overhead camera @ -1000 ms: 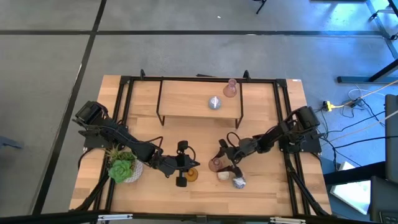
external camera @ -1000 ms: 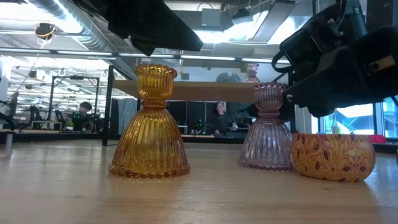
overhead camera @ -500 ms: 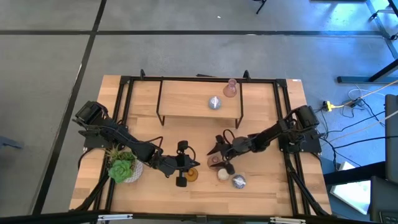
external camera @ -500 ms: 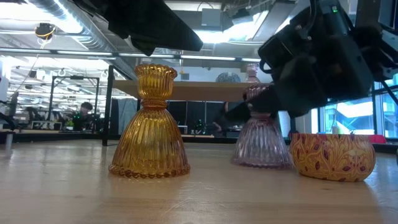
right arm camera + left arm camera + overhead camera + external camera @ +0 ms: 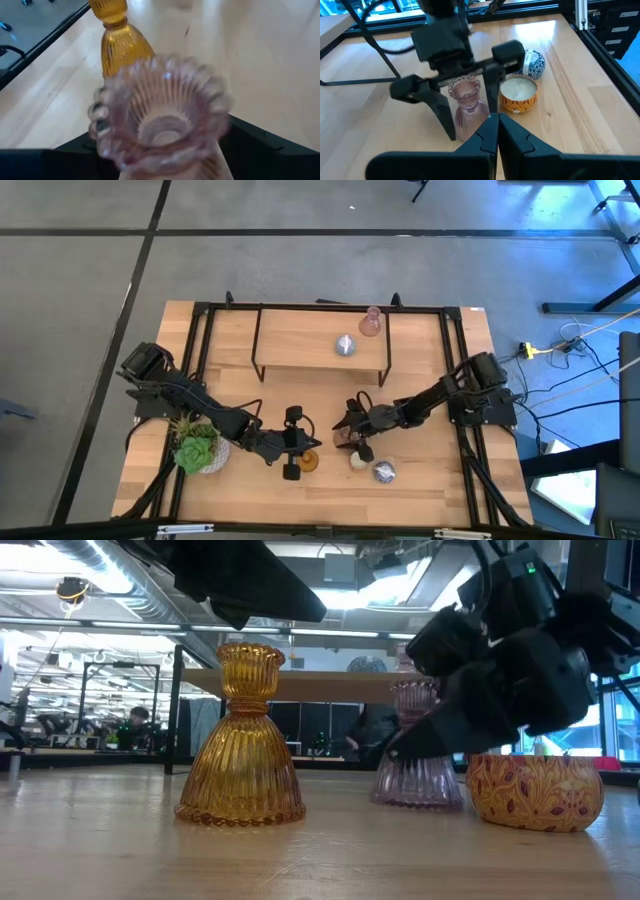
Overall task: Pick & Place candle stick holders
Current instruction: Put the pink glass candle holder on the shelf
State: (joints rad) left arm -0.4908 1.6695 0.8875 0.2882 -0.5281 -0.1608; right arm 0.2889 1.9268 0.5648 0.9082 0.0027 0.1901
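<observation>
Pink ribbed glass holder [image 5: 417, 745] upright on table, between right gripper [image 5: 349, 430] fingers. Amber ribbed holder [image 5: 241, 740] upright, just beside closed left gripper [image 5: 297, 452] tip. Cream-filled patterned holder [image 5: 535, 791] and silvery one [image 5: 383, 471] near right gripper. Second pink [image 5: 370, 322] and silvery [image 5: 345, 345] holders on shelf, well apart from both.

amber ribbed holder [image 5: 241, 740], pink ribbed holder [image 5: 468, 107]

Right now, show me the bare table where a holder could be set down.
Bare wood lies on the raised shelf left of the silvery holder, and along the table's front edge. It is crowded around the pink holder, cream candle and amber holder, where both grippers sit.
</observation>
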